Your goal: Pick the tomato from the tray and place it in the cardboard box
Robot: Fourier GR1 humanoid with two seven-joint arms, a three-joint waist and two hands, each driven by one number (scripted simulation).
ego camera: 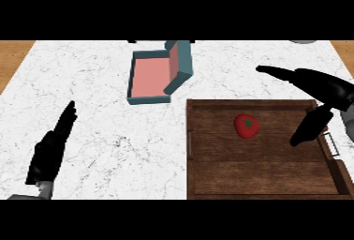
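Note:
A red tomato with a green stalk lies in the upper middle of the dark wooden tray at the lower right. My right hand hovers over the tray's upper right corner, open, fingers stretched left and thumb pointing down, a short way right of the tomato and not touching it. The box, teal outside and pink inside with one flap raised, stands on the counter up and left of the tray. At the lower left, my left hand hovers open above the marble, fingers straight.
The white marble counter runs to wooden edges at the far left and right. A grey round object peeks in at the top right edge. The tray has a metal handle on its right side.

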